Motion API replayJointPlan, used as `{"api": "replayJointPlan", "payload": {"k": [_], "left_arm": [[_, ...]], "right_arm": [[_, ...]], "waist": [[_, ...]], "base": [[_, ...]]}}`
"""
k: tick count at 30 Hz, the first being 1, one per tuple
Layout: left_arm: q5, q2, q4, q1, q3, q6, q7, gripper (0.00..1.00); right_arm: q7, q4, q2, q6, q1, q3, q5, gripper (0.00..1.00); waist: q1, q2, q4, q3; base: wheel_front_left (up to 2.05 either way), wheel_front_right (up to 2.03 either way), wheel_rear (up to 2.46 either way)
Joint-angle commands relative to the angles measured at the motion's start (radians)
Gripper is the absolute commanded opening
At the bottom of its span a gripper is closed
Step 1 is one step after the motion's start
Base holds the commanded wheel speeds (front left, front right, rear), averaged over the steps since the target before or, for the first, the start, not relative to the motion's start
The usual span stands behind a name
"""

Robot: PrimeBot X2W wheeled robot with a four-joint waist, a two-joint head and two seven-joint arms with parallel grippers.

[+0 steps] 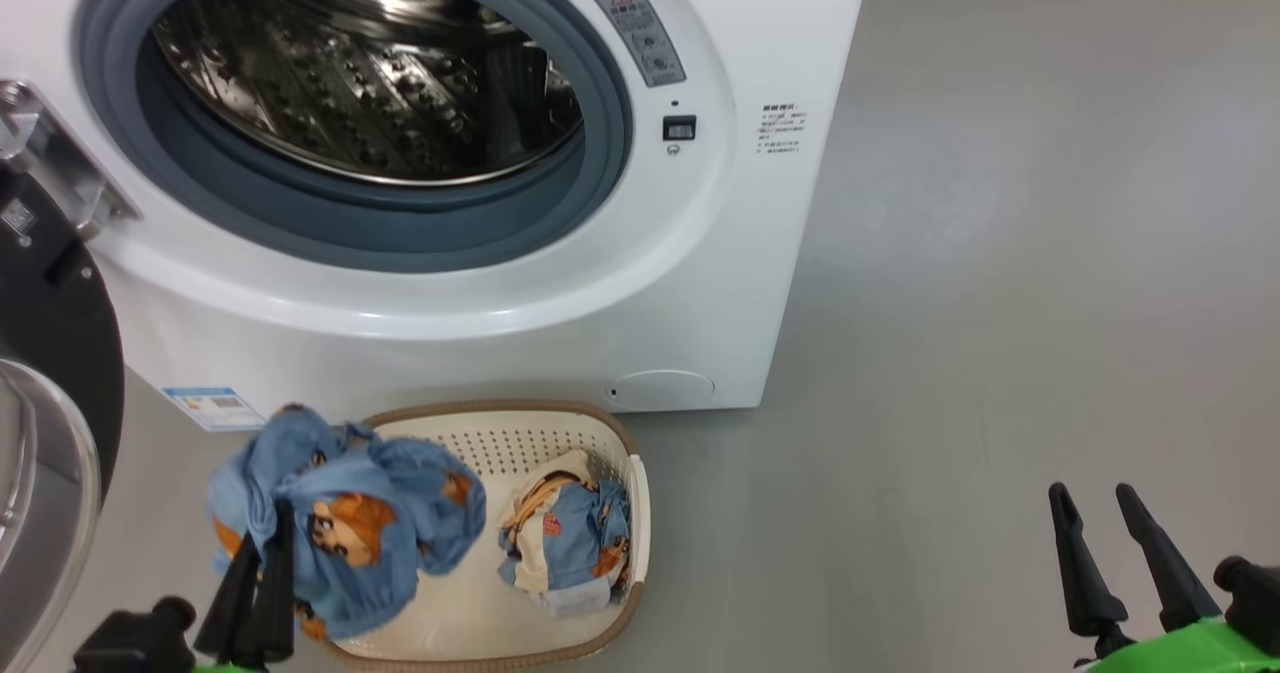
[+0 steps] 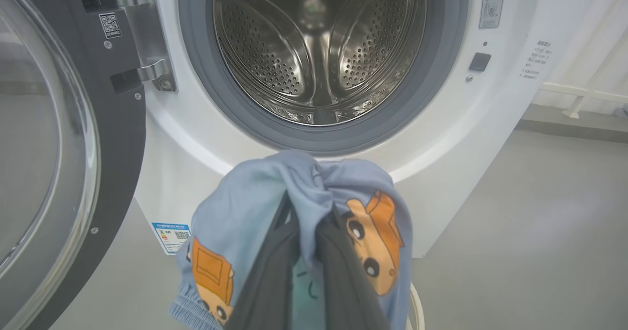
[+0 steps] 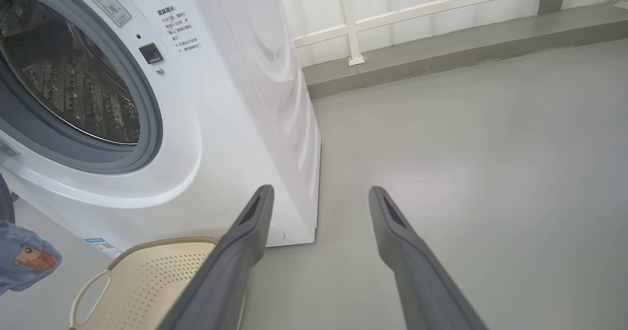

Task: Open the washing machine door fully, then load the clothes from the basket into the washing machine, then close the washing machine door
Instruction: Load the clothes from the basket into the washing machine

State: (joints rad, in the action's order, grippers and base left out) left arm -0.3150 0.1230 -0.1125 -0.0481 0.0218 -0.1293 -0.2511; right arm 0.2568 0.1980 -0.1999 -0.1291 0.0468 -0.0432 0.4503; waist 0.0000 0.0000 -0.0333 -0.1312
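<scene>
Holding one garment (image 1: 360, 523) clamped in the left gripper (image 1: 268, 533) above the basket (image 1: 500, 410), with the right gripper (image 1: 1092, 498) spread and empty, the robot has the door (image 1: 60, 333) open and the drum (image 1: 370, 83) empty, leaving a second garment (image 1: 570, 543) and the closing.

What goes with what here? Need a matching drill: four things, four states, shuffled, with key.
Things
1. left gripper
2. right gripper
3. washing machine door
4. basket

States
A. swung wide open
B. shut on a blue garment
C. holds one bundled garment
D. open, holding nothing

Pairs: 1-B, 2-D, 3-A, 4-C
</scene>
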Motion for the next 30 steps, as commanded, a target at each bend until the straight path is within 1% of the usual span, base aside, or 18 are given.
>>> {"api": "replayJointPlan", "payload": {"k": [1,7,11,18,25,30], "left_arm": [[-0.006,0.014,0.028,0.064,-0.039,-0.001,-0.011,0.00],[-0.012,0.015,0.007,0.150,-0.042,-0.001,-0.011,0.00],[-0.002,0.027,-0.009,0.210,-0.037,-0.001,-0.011,0.00],[0.015,0.062,-0.050,0.389,-0.034,-0.001,-0.011,0.00],[0.034,0.109,-0.156,0.611,-0.030,-0.001,-0.011,0.00],[0.024,0.123,-0.254,0.762,-0.027,-0.001,-0.011,0.00]], "right_arm": [[0.005,-0.030,-0.012,-0.002,-0.040,0.020,-0.007,1.00],[0.005,-0.035,0.002,-0.002,-0.073,0.023,-0.016,1.00],[0.005,-0.037,0.010,-0.002,-0.088,0.026,-0.020,1.00],[0.005,-0.045,0.027,-0.002,-0.130,0.035,-0.025,1.00],[0.005,-0.050,0.047,-0.002,-0.178,0.044,-0.032,1.00],[0.005,-0.057,0.059,-0.002,-0.205,0.045,-0.037,1.00]], "waist": [[0.0000,0.0000,-0.001,-0.035],[0.0000,0.0000,0.003,-0.087],[0.0000,0.0000,0.008,-0.110],[0.0000,0.0000,0.029,-0.174],[0.0000,0.0000,0.061,-0.252],[0.0000,0.0000,0.084,-0.301]], "base": [[0.00,0.00,0.00],[0.00,0.00,0.00],[0.00,0.00,0.00],[0.00,0.00,0.00],[0.00,0.00,0.00],[0.00,0.00,0.00]]}}
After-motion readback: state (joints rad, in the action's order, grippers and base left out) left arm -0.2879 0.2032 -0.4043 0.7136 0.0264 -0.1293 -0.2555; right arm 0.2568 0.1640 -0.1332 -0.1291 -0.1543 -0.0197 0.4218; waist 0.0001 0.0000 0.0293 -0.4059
